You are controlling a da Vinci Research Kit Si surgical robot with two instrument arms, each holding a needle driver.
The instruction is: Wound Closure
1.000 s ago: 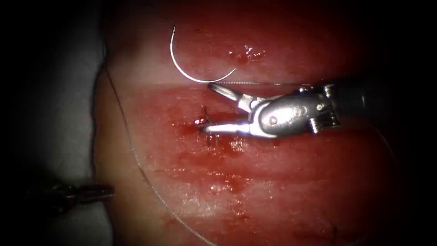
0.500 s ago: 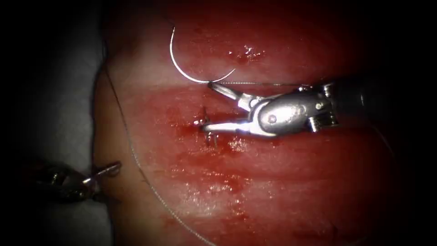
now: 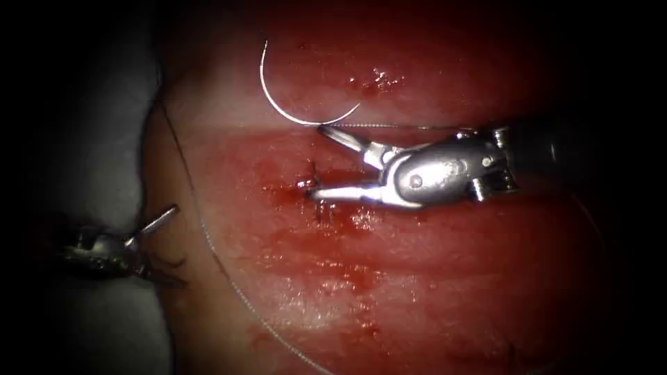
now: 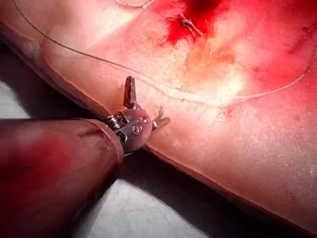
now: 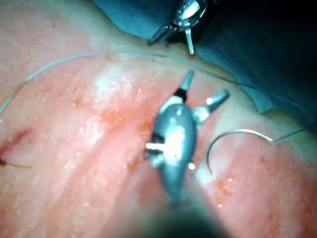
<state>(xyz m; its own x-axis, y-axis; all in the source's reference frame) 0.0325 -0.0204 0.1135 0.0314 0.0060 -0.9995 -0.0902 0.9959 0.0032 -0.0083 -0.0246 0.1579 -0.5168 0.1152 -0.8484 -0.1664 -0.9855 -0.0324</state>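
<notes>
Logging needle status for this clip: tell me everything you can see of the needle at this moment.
The needle is a thin, bright, metal-looking curve lying free on the tissue, above the cut, not driven in. Neither tool holds it. One end points up; the other sits near the upper jaw tip of the right hand, whose jaws stand open; whether they touch is unclear. Thread runs from the upper-left end. In the right wrist view the needle lies flat beside the hand.

I lose the thread point(image 3: 229, 281) where it runs off the endoscope view's bottom edge, the right pincer point(image 3: 316, 161) shaft fades into darkness, and I cannot tell whether its upper tip touches the needle point(image 3: 292, 114).
</notes>
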